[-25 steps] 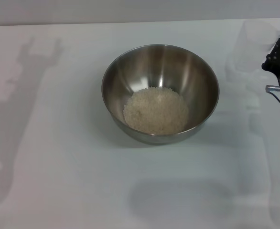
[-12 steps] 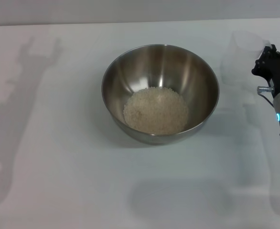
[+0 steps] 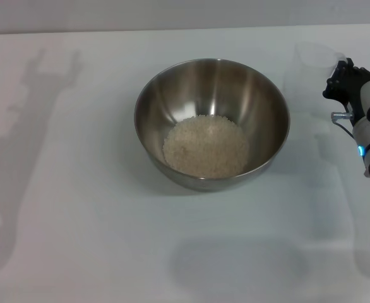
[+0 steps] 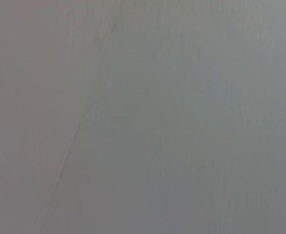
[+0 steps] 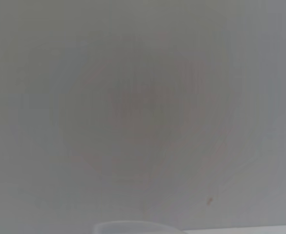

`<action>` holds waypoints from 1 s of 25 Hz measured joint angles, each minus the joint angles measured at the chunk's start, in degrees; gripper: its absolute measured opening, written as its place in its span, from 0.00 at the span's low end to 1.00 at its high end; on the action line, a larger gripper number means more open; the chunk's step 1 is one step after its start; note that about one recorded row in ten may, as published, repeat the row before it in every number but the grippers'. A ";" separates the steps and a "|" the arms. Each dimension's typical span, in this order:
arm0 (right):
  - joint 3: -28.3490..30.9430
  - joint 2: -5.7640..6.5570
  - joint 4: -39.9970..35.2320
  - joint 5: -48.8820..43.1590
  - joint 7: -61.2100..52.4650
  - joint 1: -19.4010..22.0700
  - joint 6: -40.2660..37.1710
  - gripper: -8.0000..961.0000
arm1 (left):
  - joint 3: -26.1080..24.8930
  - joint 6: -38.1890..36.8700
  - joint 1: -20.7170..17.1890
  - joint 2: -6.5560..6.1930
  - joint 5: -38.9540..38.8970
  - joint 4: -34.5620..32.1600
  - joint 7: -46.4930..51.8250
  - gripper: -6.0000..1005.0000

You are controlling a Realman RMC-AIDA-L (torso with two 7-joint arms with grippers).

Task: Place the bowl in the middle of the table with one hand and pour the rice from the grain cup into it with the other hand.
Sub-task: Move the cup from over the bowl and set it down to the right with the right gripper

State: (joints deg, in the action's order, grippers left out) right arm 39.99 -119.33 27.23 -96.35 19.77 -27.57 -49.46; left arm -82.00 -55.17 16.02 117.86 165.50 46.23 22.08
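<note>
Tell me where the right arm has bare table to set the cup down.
Bare table lies left of the bowl and along the near edge. Beside the right pincer, the strip holding the grain cup is tighter, close to the bowl's rim.

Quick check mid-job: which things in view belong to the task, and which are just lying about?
Task things:
- bowl, mid-table
- rice, in the bowl
- grain cup, at the right tool

Lying about:
- nothing else visible

Robot test bench: bare white table (image 3: 77,208), plain pale wall behind.
</note>
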 joint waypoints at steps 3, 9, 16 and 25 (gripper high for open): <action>0.00 0.06 -0.17 -0.05 -0.05 -0.35 0.74 0.03 | 0.00 -0.03 -0.03 0.00 0.00 0.00 0.35 0.80; 0.00 0.15 -0.81 -0.16 -0.09 -0.78 1.06 0.09 | 0.00 -0.15 -0.11 0.00 0.00 0.00 0.45 0.80; -0.13 0.14 -2.01 -0.93 -1.31 -1.18 2.79 0.13 | 0.00 -0.59 -0.25 0.00 0.00 0.00 0.45 0.80; -0.44 0.02 -2.27 -2.38 -2.44 -0.56 2.73 0.17 | -0.01 -0.74 -1.20 -0.05 0.00 1.18 0.44 0.80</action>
State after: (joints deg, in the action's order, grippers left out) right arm 39.55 -119.31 24.96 -98.73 17.33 -28.13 -46.73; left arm -82.01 -55.90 14.83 117.81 165.50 47.41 22.51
